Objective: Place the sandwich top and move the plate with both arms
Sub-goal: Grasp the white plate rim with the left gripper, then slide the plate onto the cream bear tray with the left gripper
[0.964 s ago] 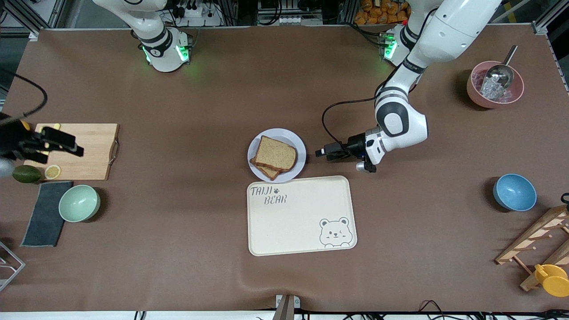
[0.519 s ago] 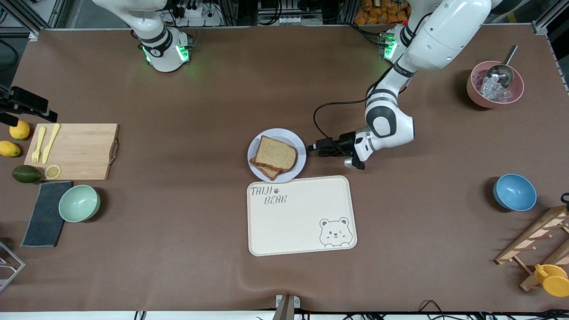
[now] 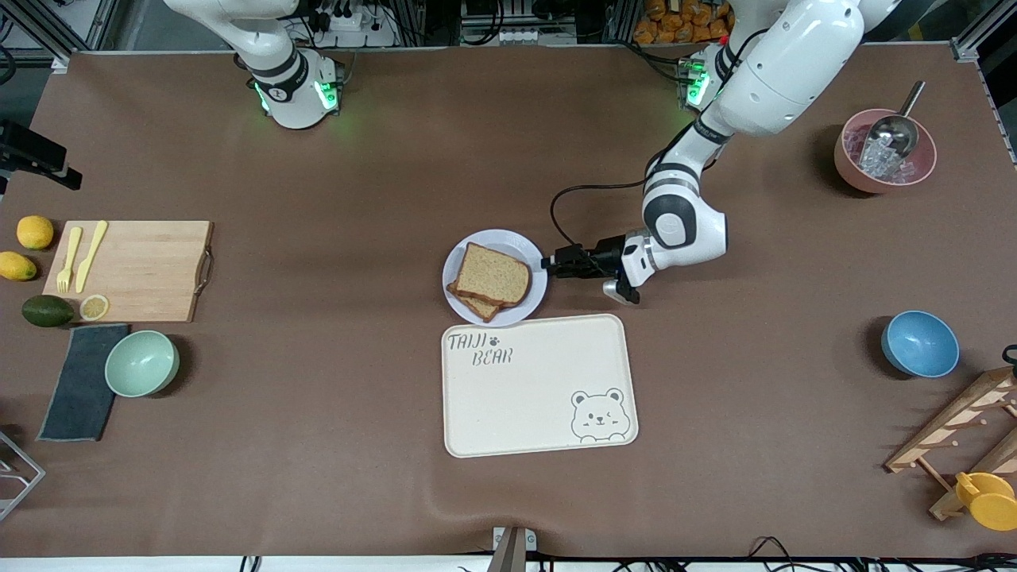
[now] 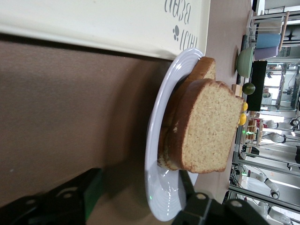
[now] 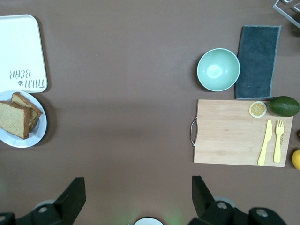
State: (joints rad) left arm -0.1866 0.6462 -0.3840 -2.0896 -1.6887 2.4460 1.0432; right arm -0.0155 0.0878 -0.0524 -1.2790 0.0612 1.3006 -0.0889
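The sandwich top [image 3: 494, 274] lies on a lower slice on the plate [image 3: 508, 238] at mid-table, turned a little so that a corner of the lower slice peeks out. My left gripper [image 3: 548, 264] lies low at the plate's edge toward the left arm's end. In the left wrist view its open jaws [image 4: 140, 208] straddle the plate's rim [image 4: 161, 187], one finger under it and one over, with a gap on the under side. The sandwich top [image 4: 211, 126] is just past them. My right gripper [image 5: 136, 199] hangs open and empty, high above bare table beside the cutting board.
The cream bear tray [image 3: 540, 385] lies just nearer the camera than the plate. Toward the right arm's end are a cutting board [image 3: 139, 270], a green bowl [image 3: 141, 363] and a dark cloth [image 3: 79, 381]. Toward the left arm's end are a blue bowl [image 3: 919, 343], a pink ice bowl [image 3: 884, 151] and a wooden rack [image 3: 961, 433].
My left gripper has slid toward the plate until its jaws straddle the rim, and they have narrowed. My right arm has lifted off the cutting board toward the table's edge.
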